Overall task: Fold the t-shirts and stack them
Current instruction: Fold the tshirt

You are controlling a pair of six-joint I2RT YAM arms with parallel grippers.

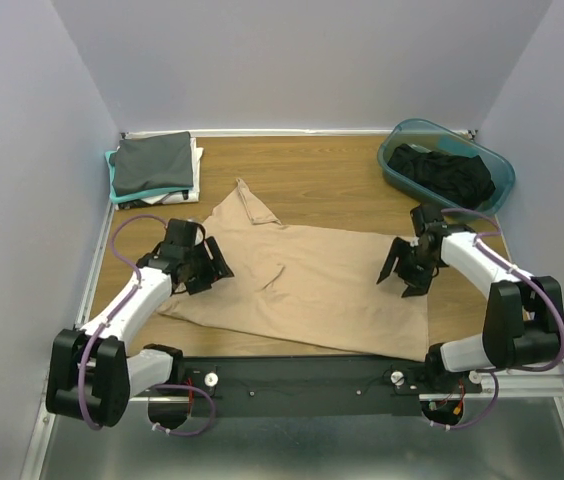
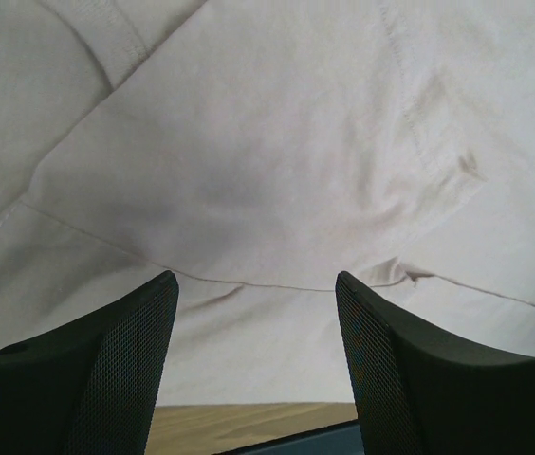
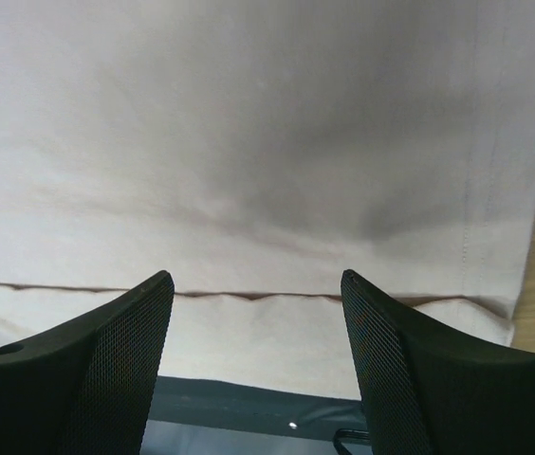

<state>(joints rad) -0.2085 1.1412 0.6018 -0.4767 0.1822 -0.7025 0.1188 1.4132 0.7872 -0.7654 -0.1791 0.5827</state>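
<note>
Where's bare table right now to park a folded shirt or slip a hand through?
Best: bare table at back centre, between the folded stack and the teal tub, beyond the tan shirt. Also a narrow strip right of the shirt, under the right arm. Crowded: middle, shirt-covered, left gripper and right gripper over it.

My top camera looks down from the near side over the whole desk [image 1: 332, 180], while both wrist cameras sit close above the shirt [image 1: 332, 280], which all three share.

Passable across bare tabletop [image 1: 332, 175] beyond the tan t-shirt [image 1: 312, 280]; blocked far-left of it by the folded shirt stack [image 1: 154, 167], far-right by the teal tub [image 1: 399, 180].
</note>
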